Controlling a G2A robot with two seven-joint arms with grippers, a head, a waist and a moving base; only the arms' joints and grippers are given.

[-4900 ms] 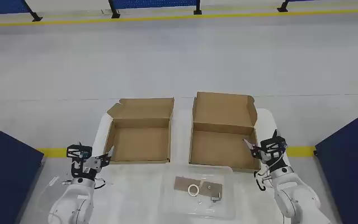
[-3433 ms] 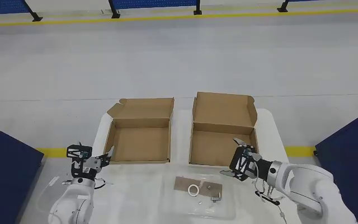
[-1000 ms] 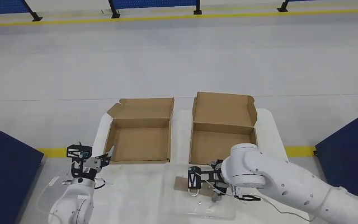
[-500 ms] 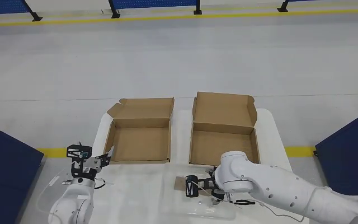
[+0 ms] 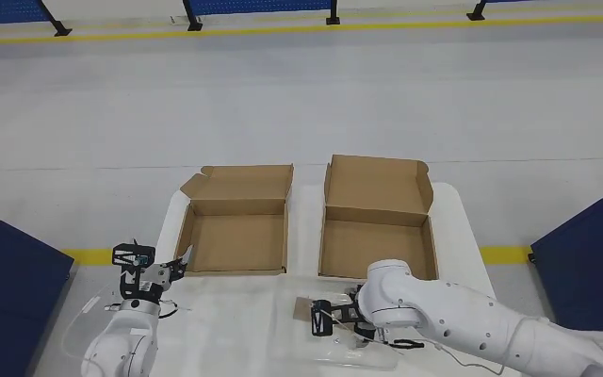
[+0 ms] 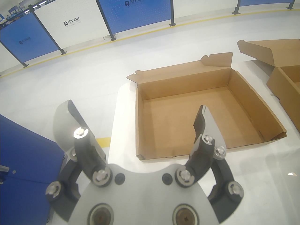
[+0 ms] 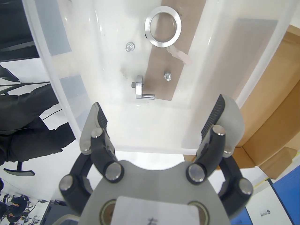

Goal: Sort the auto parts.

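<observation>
A clear plastic bin (image 5: 287, 341) at the table's front holds the parts on a brown strip (image 7: 185, 5): a metal ring (image 7: 163, 26), an L-shaped bracket (image 7: 140, 91), two small bolts (image 7: 129, 46) (image 7: 167, 75) and a pale plastic bit (image 7: 180, 55). My right gripper (image 5: 318, 319) (image 7: 159, 115) hangs open above the bin with nothing between its fingers; its arm covers the bin's right half in the top view. My left gripper (image 5: 179, 259) (image 6: 136, 106) stands open and empty at the table's left edge, facing the left cardboard box (image 6: 187, 118).
Two open, empty cardboard boxes stand behind the bin, the left box (image 5: 236, 240) and the right box (image 5: 377, 250), lids folded back. Blue panels (image 5: 28, 273) (image 5: 575, 273) flank the table. White tabletop (image 5: 236, 302) lies between the left gripper and the bin.
The right arm swung in from the table's right edge over the bin and, in the last second, edged further left and nearer. The left arm stayed still.
</observation>
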